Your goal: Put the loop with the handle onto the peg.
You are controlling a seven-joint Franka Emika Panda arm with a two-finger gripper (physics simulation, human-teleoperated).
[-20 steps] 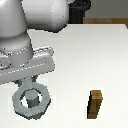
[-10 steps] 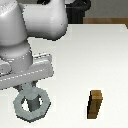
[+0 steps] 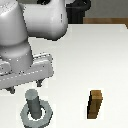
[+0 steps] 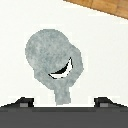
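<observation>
The end effector (image 3: 25, 88) hung above the loop with the handle (image 3: 36, 115), fingers spread and holding nothing. That flat grey nut-like ring lay on the white table (image 3: 100, 55), encircling the upright grey peg (image 3: 33, 102). A careless retreat could clip the peg's top and disturb the ring.

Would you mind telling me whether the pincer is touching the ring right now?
Apart. The exterior view shows the pincer raised above the ring, which lies around the peg with white table between.
</observation>
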